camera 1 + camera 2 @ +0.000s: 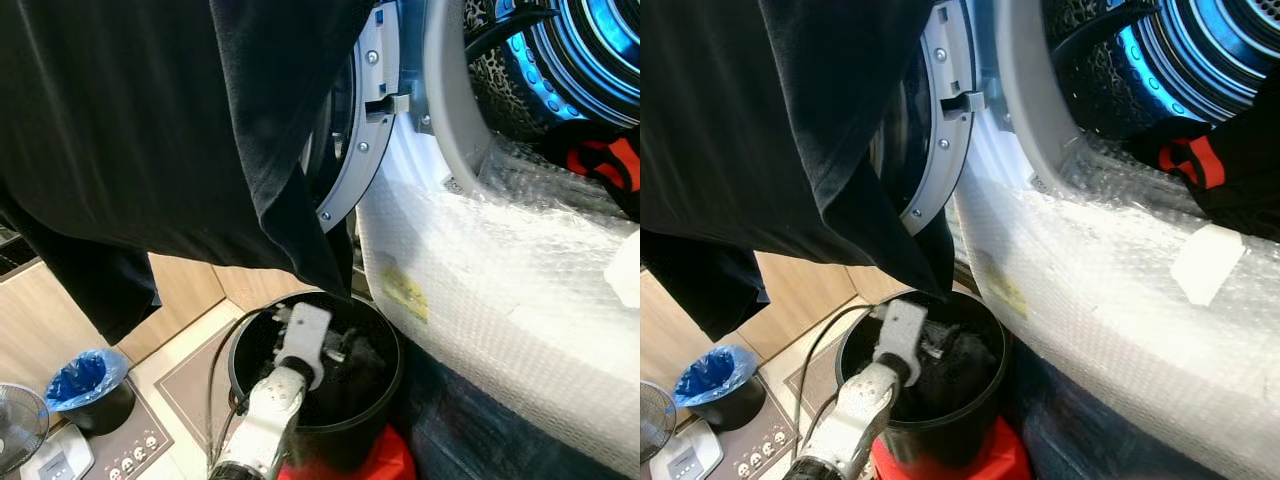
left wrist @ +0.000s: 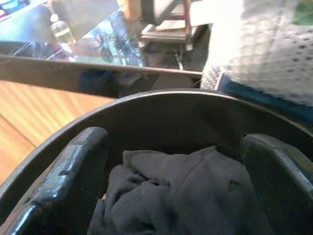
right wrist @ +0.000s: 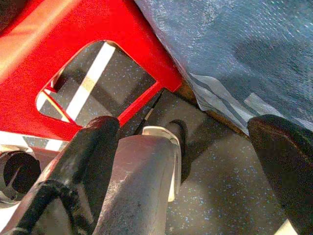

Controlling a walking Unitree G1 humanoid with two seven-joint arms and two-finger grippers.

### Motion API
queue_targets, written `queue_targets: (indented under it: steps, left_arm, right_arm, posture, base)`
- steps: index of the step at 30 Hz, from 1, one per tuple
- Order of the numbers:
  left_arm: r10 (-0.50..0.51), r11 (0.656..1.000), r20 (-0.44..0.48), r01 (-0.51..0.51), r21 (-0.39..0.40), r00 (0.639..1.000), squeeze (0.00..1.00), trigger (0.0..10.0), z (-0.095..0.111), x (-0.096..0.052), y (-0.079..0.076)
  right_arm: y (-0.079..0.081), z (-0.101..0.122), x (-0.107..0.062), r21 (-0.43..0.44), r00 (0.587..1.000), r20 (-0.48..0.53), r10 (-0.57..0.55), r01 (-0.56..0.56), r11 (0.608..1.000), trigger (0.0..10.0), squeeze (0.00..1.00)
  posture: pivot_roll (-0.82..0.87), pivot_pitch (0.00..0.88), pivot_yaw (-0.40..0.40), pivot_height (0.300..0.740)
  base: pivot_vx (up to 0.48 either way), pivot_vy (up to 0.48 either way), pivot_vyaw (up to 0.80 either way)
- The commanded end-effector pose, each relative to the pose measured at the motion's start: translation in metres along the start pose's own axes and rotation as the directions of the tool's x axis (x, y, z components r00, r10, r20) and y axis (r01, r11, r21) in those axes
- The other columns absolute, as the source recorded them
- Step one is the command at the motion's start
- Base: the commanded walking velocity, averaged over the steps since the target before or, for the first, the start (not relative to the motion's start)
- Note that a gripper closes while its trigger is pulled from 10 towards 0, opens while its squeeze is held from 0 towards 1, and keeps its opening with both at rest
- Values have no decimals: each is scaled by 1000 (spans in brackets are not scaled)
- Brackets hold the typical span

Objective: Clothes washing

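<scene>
Down in the bucket [image 1: 375, 395], left gripper [image 2: 171, 191] jaws apart over dark clothes [image 2: 186, 196]; right gripper [image 3: 188, 161] jaws apart beside red stool [image 3: 73, 39].

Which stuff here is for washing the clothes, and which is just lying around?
For the washing:
- black bucket
- dark clothes inside it
- left tool, open above them
- washing machine drum
- black garment hanging in front
- red stool under the bucket

Just lying around:
- bin with blue bag
- fan
</scene>
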State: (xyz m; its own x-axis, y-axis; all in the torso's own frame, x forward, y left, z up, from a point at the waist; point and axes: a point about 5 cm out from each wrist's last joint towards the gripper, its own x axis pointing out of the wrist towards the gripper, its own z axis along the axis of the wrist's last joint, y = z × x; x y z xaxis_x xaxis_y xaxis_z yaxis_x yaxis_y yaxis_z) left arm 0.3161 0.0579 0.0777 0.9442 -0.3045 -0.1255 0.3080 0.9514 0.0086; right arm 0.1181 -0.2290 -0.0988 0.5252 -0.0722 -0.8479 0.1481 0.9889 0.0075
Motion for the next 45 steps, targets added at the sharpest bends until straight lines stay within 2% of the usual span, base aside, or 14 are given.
queue_targets:
  steps: [1,4,5,9,13,15,23,25,32,36,39,41,42,45]
  left_arm:
    - [29,999,-15,-29,-13,999,0,10000,-1,-1,5]
    - [75,993,-79,-82,-81,994,0,10000,-8,-3,13]
    - [75,993,-79,-82,-81,994,0,10000,-8,-3,13]
    - [104,971,-203,-144,-190,974,0,10000,-21,-2,25]
    - [104,972,-216,-145,-184,971,0,10000,-21,-1,26]
    - [114,959,-261,-175,-224,958,0,10000,-24,-2,30]
    - [105,944,-331,-198,-262,938,0,10000,-28,0,38]
    - [92,951,-333,-182,-249,938,0,10000,-26,2,45]
    - [-21,965,-348,-72,-253,937,0,10000,-22,6,48]
    - [-90,978,-312,25,-206,946,0,10000,-14,8,53]
    - [-99,982,-312,41,-187,945,0,10000,-13,8,55]
    - [-144,974,-302,81,-212,942,0,10000,-13,7,56]
    - [-178,968,-293,114,-224,940,1000,10000,-12,6,57]
    - [-206,961,-278,141,-238,938,1000,10000,-11,5,58]
  right_arm:
    - [5,-10,-1,-4,999,-37,18,-18,1000,10000,0]
    - [4,-12,-2,-7,999,-41,17,-17,1000,10000,0]
    - [4,-12,-2,-7,999,-41,17,-17,1000,10000,0]
    - [2,-13,-3,-9,999,-44,12,-13,1000,10000,0]
    - [1,-14,-3,-9,999,-45,10,-11,1000,10000,0]
    - [-1,-15,-4,-7,999,-46,7,-7,1000,10000,0]
    - [-7,-28,-10,-10,998,-68,0,-1,1000,10000,0]
    - [-11,-37,-14,-9,996,-85,-3,3,1000,10000,0]
    - [-18,-54,-23,-10,993,-114,-9,8,1000,10000,0]
    - [-20,-65,-28,-5,991,-130,-6,6,1000,10000,0]
    - [-21,-70,-31,-5,991,-136,-4,3,1000,10000,0]
    - [-21,-73,-33,0,990,-138,-2,2,1000,10000,0]
    - [-20,-75,-34,4,990,-139,2,-1,1000,10000,0]
    - [-19,-78,-35,8,990,-138,8,-7,1000,10000,0]
  posture:
    - [-117,0,128,740]
    - [-120,0,127,740]
    - [-120,0,127,740]
    - [-117,0,120,740]
    - [-119,0,117,740]
    - [-120,0,115,740]
    - [-116,0,98,740]
    - [-116,0,89,740]
    - [-116,0,76,740]
    - [-119,14,69,740]
    - [-123,34,67,740]
    - [-126,49,65,740]
    - [-129,59,65,740]
    - [-129,73,62,740]
  base:
    - [0,0,0]
    - [0,0,0]
    - [0,0,0]
    - [0,0,0]
    - [0,0,0]
    - [0,0,0]
    - [0,0,0]
    - [0,0,0]
    - [0,0,0]
    - [0,0,0]
    - [0,0,0]
    - [0,0,0]
    - [0,0,0]
    - [0,0,0]
